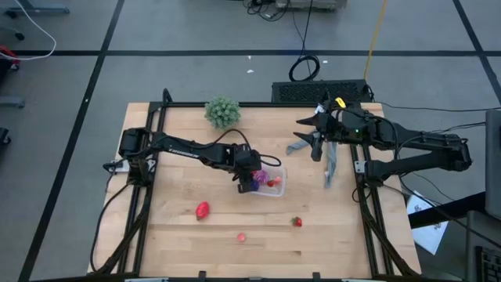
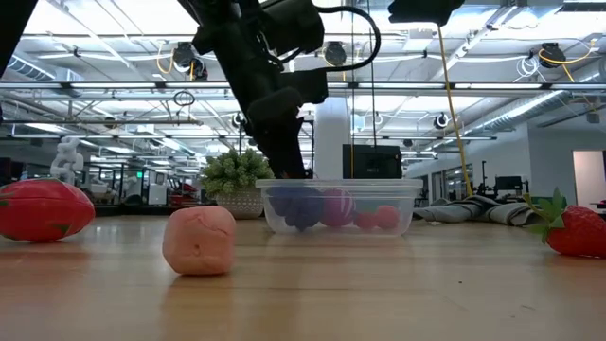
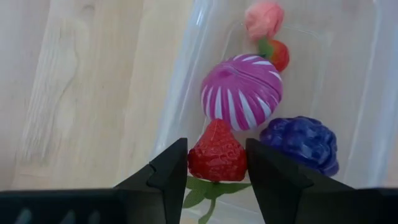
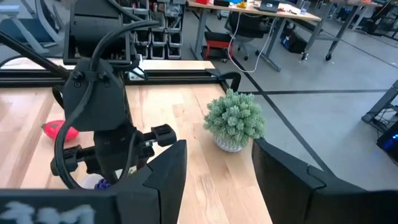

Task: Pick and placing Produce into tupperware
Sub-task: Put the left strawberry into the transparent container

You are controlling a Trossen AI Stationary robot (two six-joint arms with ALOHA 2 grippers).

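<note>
Your left tool (image 3: 216, 163) pinches a strawberry (image 3: 216, 154) low over the tupperware (image 1: 276, 189), which sits near the desk's centre. At twelve o'clock beyond it lies the striped ball (image 3: 241, 91), and to the right the grapes (image 3: 301, 143). Lower slightly, then release gently into the bare near corner.

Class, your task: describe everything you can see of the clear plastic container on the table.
The tupperware is a small, clear plastic box, rectangular with rounded corners and a rim at the top, standing upright and lidless on the wooden table near its middle. Through its walls show a purple grape cluster, a striped magenta ball, a pink piece and a small strawberry. The left end effector reaches into it, shut on another strawberry.
</note>
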